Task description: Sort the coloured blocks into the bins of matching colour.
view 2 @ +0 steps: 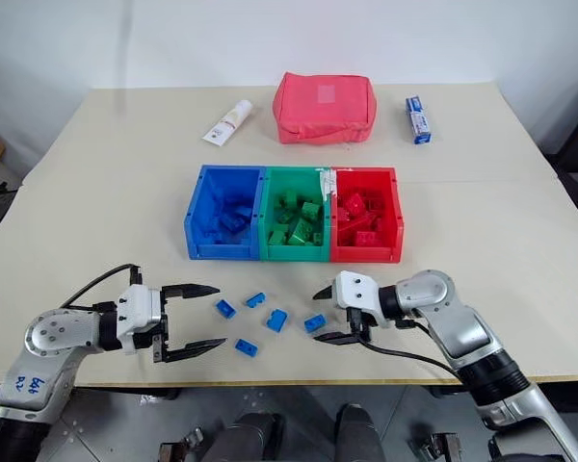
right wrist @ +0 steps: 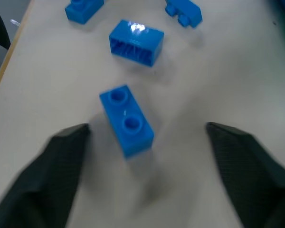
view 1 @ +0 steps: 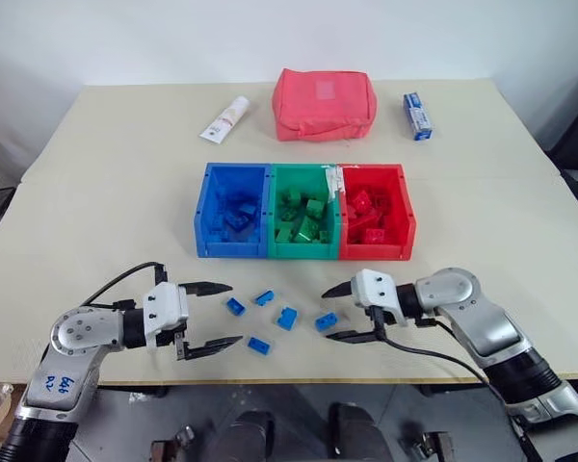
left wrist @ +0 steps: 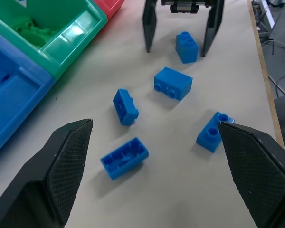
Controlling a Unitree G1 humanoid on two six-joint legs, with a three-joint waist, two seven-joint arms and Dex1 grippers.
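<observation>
A: How do the jaws stand?

B: The left gripper (view 1: 212, 317) is spread wide, holding and touching nothing. It lies low over the table (view 1: 96, 183), pointing toward the loose blue blocks (view 1: 279, 316) from their left. The right gripper (view 1: 337, 312) points back at them from the other side, its fingers parted with the nearest blue block (right wrist: 126, 119) standing between them. In the right wrist view neither pad touches it, so it grips nothing.

A: And the blocks themselves?

B: Five of them lie scattered on the table just in front of the bins (view 1: 305, 212), on the near side, between the two grippers. The one between the right gripper's fingers sits studs up, its long axis running roughly along the gripper's line of reach, a little skewed. The next one beyond it lies on its side, hollow underside showing, long axis across that line.

A: The bins?

B: Blue, green and red joined in a row, blue toward the robot's left, each already holding bricks of its own colour. Behind the bins sit a red pouch (view 1: 325, 103), a white tube (view 1: 225, 119) and a small blue box (view 1: 417, 115).
</observation>
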